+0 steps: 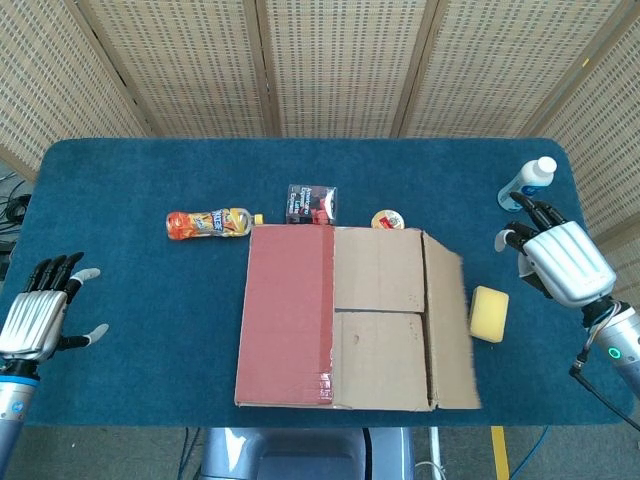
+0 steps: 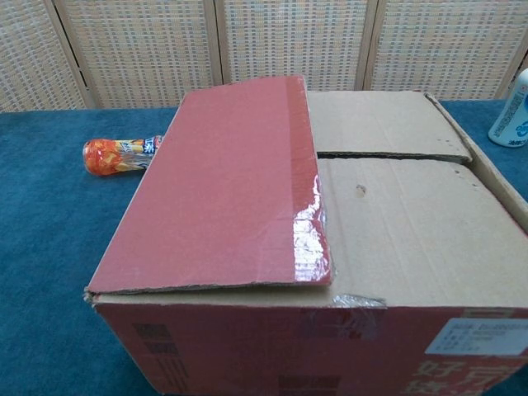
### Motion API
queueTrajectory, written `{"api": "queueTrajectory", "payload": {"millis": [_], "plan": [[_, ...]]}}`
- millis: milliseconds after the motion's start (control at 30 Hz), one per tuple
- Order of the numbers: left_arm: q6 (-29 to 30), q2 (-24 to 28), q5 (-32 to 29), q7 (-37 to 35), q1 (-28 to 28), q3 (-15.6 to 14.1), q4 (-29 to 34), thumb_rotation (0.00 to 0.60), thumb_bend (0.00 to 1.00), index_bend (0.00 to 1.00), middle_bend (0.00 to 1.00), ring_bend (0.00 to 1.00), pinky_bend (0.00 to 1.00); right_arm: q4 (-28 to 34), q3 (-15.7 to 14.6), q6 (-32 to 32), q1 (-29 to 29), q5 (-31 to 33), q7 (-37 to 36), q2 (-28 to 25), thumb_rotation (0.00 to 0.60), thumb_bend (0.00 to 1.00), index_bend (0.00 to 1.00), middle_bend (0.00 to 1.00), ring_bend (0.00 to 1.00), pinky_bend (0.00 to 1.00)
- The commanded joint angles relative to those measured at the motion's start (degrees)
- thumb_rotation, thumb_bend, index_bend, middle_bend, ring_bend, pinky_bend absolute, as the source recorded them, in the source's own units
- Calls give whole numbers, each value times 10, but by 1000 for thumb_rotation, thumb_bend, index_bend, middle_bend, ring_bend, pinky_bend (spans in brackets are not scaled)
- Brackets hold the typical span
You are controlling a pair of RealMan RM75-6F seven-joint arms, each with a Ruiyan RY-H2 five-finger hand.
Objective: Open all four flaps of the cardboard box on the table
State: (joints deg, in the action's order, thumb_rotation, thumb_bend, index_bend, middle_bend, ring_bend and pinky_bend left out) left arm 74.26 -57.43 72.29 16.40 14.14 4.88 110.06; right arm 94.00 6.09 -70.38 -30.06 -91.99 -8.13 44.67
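Red-taped, the left flap [image 1: 285, 312] of the cardboard box [image 1: 340, 315] lies flat and closed at mid-table, long axis running front to back, with the left hand [image 1: 38, 318] spread, empty and well apart to its left. An orange bottle [image 1: 208, 223], dark packet [image 1: 312, 203] and small cup [image 1: 387, 219] sit behind the box. Rightward, the right flap [image 1: 450, 330] is folded out beside a yellow sponge [image 1: 488, 312], and the right hand [image 1: 560, 262], empty with fingers apart, is by a white bottle [image 1: 527, 184].

A worktop [image 1: 120, 180] covered in deep blue cloth stands before a folding screen [image 1: 330, 65] of pale woven panels in light wooden frames. Even daylight falls across it. Below the near edge lies a grey floor [image 1: 130, 455], perhaps concrete.
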Motion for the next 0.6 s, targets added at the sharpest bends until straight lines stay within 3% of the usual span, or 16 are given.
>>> {"api": "queueTrajectory", "payload": {"millis": [33,167,367,600], "plan": [[-5,3,5,-1,5,2,3,509,213,210,57,22,10,-5,-2,-5,6,4,0,5,600,1000,457,434,84,173],[-12,10,21,-7,17,8,8,509,209,210,54,22,11,-6,-1,-9,15,14,3,10,600,997,435,370,84,173],[-65,48,69,-92,48,14,16,514,205,209,29,10,10,3,-1,-5,33,52,22,24,600,888,181,179,13,146],[-125,72,131,-151,103,27,10,514,160,207,21,0,10,22,-1,7,52,115,71,39,600,852,122,122,0,89]]}}
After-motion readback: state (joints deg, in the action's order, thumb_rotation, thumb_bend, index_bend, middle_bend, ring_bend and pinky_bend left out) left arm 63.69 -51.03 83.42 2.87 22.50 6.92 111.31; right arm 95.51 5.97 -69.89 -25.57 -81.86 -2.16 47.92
